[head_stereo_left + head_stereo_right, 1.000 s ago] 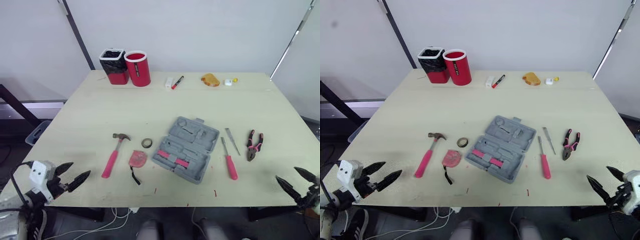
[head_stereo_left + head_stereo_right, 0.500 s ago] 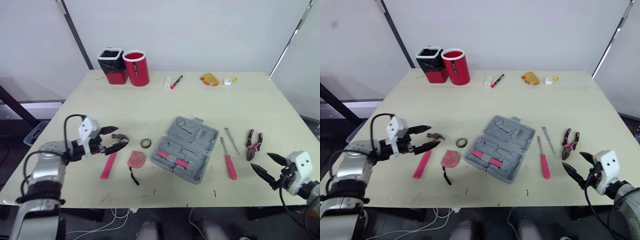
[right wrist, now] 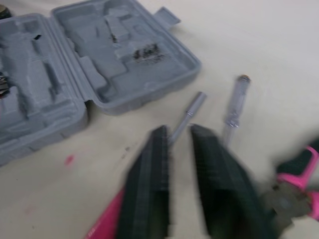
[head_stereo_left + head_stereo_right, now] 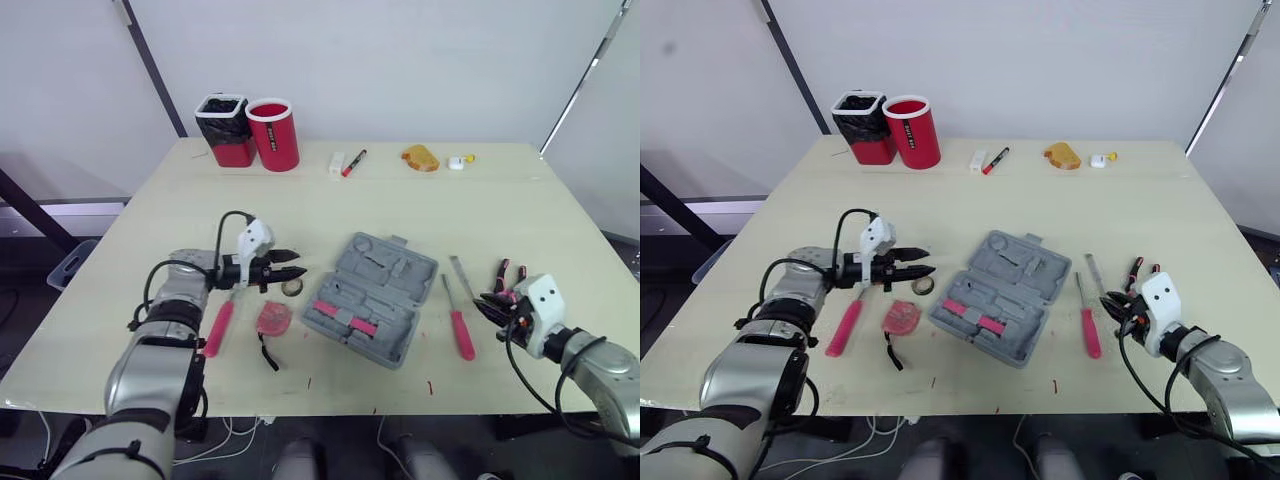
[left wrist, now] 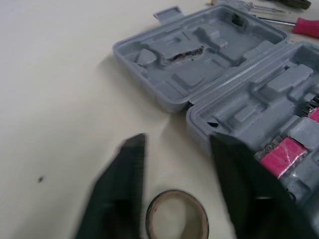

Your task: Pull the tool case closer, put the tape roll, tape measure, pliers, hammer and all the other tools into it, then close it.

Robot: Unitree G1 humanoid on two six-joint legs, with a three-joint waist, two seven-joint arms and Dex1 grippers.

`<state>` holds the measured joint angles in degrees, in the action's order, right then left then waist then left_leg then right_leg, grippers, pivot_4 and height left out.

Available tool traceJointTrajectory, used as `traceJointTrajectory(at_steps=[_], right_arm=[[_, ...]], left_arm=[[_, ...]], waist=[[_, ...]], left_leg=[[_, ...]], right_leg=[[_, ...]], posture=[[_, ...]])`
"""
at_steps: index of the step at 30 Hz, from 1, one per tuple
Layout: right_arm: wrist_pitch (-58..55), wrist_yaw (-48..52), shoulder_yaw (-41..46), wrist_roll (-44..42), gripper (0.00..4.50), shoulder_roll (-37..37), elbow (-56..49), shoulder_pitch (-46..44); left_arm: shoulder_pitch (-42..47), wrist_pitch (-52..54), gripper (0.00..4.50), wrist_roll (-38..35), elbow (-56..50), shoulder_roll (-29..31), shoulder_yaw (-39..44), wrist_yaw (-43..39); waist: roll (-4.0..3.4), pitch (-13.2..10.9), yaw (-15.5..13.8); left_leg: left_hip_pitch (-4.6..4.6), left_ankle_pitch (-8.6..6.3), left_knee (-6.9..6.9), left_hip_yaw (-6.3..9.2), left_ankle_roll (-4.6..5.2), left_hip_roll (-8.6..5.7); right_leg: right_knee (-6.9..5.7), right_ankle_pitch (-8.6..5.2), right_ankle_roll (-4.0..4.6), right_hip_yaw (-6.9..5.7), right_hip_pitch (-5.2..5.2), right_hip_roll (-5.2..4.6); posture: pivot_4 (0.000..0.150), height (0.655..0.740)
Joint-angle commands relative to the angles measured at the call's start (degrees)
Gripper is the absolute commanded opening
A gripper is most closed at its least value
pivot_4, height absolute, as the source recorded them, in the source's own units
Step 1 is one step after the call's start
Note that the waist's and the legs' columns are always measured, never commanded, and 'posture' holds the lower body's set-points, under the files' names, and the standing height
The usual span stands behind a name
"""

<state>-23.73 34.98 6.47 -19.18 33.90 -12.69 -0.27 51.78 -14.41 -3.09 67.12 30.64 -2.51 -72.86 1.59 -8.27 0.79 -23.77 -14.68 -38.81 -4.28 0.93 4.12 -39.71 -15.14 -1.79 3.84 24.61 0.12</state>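
The tool case (image 4: 372, 297) is lying wide open mid-bench, lid flat toward the far side. It hasn't come in close, I'd say, and nothing's been packed yet. The lid's moulded slots are bare. The near half has a pink insert (image 4: 350, 322), but I can't tell what it is.

The step in hand looks like the tape roll (image 4: 292, 287). It's flat on the bench (image 4: 400, 200), just left of the case, with the left hand (image 4: 291, 264) right over it, released, with a finger on either side. Next it needs to drop, pinch the ring, and carry it a short hop into the near half.

The right hand (image 4: 493, 307) is between the pink-handled screwdriver (image 4: 460, 325) and the pliers (image 4: 503, 270), fingers barely parted and gripping nothing. The hammer (image 4: 225, 310) and tape measure (image 4: 272, 319) wait left of the case.

At the far left corner is a red bin (image 4: 226, 130) with a dark liner, touching a red cup (image 4: 276, 135). I can't see what's inside either.
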Motion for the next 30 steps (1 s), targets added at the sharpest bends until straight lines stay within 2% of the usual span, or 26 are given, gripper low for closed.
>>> traceJointTrajectory(at_steps=[1, 2, 14, 30], right_arm=[[-0.7, -0.9, -1.9, 2.1, 0.0, -0.2, -0.1, -2.1], [-0.9, -1.0, -2.3, 2.3, 0.0, -0.4, 0.1, -2.5], [-4.7, -2.4, -7.7, 6.7, 0.0, -1.7, 1.0, -6.5], [-13.4, -3.3, -16.5, 12.0, 0.0, -4.5, 3.6, -13.2]], left_arm=[[3.1, -1.4, 0.33, 2.8, 3.2, -1.1, -0.7, 2.6], [3.6, -1.4, 0.06, 3.3, 3.8, -1.4, -0.8, 3.1], [6.4, 1.0, 0.06, 10.2, 8.4, -5.4, -2.3, 12.9], [8.0, 6.1, 0.06, 12.9, 10.4, -9.9, -1.3, 19.2]], waist=[[0.0, 0.0, 0.0], [0.01, 0.0, 0.0], [0.01, 0.0, 0.0], [0.01, 0.0, 0.0]], left_leg=[[0.0, 0.0, 0.0, 0.0, 0.0, 0.0], [-0.01, 0.0, 0.0, 0.01, 0.0, -0.01], [-0.02, 0.0, 0.0, 0.04, 0.0, -0.01], [-0.03, 0.0, -0.02, 0.05, 0.0, -0.01]], right_leg=[[0.0, 0.0, 0.0, -0.01, 0.0, 0.0], [0.0, 0.0, 0.0, -0.01, 0.0, 0.0], [-0.01, 0.0, 0.0, -0.04, 0.0, 0.0], [-0.02, 0.0, 0.0, -0.06, 0.0, -0.01]], posture=[[0.15, 0.74], [0.15, 0.74], [0.15, 0.74], [0.15, 0.74]])
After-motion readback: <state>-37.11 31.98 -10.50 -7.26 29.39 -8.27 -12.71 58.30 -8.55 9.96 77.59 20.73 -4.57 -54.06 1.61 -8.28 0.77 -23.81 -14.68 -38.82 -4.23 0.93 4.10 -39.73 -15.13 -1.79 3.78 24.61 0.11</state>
